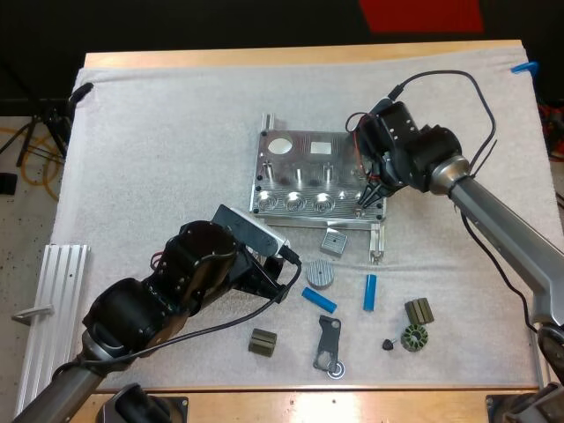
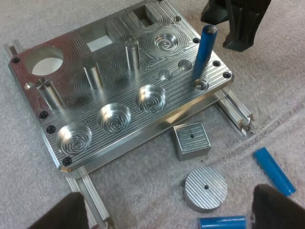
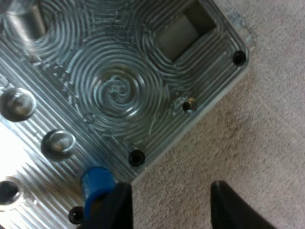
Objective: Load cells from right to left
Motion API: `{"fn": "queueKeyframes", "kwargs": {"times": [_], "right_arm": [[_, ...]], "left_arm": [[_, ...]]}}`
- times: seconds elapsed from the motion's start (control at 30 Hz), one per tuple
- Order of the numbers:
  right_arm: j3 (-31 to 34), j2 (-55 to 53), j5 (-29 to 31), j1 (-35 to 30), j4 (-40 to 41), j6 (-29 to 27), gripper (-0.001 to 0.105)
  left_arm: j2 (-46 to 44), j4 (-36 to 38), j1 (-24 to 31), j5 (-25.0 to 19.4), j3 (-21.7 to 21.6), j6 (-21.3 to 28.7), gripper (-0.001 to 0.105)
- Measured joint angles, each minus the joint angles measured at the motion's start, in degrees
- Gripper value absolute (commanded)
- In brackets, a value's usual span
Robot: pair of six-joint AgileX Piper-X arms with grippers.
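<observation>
The metal fixture (image 1: 304, 172) lies mid-mat. One blue cylinder (image 2: 203, 51) stands a little tilted in the small hole at the fixture's near right corner (image 3: 97, 183). My right gripper (image 1: 372, 194) hovers just beyond that corner, open (image 3: 171, 210), with the cylinder beside one finger (image 3: 116, 205) rather than between the two. The left gripper (image 1: 280, 280) is open (image 2: 171, 202) in front of the fixture, to the left of a round metal disc (image 2: 206, 188). Two more blue cylinders (image 1: 319, 300) (image 1: 371, 292) lie on the mat.
A square metal block (image 1: 334, 240) sits by the fixture's front edge. Small dark parts (image 1: 263, 342) (image 1: 419, 310) (image 1: 412, 337) and a grey bracket (image 1: 328, 344) lie near the mat's front. A ribbed metal rail (image 1: 48, 308) rests at the left edge.
</observation>
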Motion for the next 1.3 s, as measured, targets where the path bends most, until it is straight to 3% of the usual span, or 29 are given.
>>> {"fn": "queueKeyframes", "kwargs": {"times": [0.2, 0.63, 0.8, 0.87, 1.0, 1.13, 1.3], "right_arm": [[0.0, -0.7, -0.29, -0.02, 1.53, 2.9, 0.039], [0.0, -15.79, -4.58, -0.02, 17.0, 11.63, 0.039], [0.0, -19.91, -11.72, -0.02, 20.38, 16.51, 0.039], [0.0, -21.57, -15.28, -0.02, 21.85, 17.67, 0.039], [0.0, -23.5, -16.95, -0.02, 25.28, 17.98, 0.039], [0.0, -25.52, -17.36, -0.02, 27.55, 18.37, 0.039], [0.0, -27.69, -22.92, -0.02, 28.88, 19.67, 0.039]], "left_arm": [[0.0, 0.0, 0.0, 0.0, 0.0, 0.0, 0.069], [0.0, 0.0, 0.0, 1.3, 0.0, 1.69, 0.069], [0.0, 0.0, 0.0, 2.79, 0.0, 2.14, 0.069], [0.0, 0.0, 0.0, 5.79, 0.0, 4.63, 0.069], [0.0, 0.53, 0.0, 9.21, 0.0, 10.65, 0.069], [0.0, 2.22, 0.0, 9.65, 0.0, 19.37, 0.069], [0.0, 2.27, 0.0, 9.78, 0.0, 28.52, 0.069]]}}
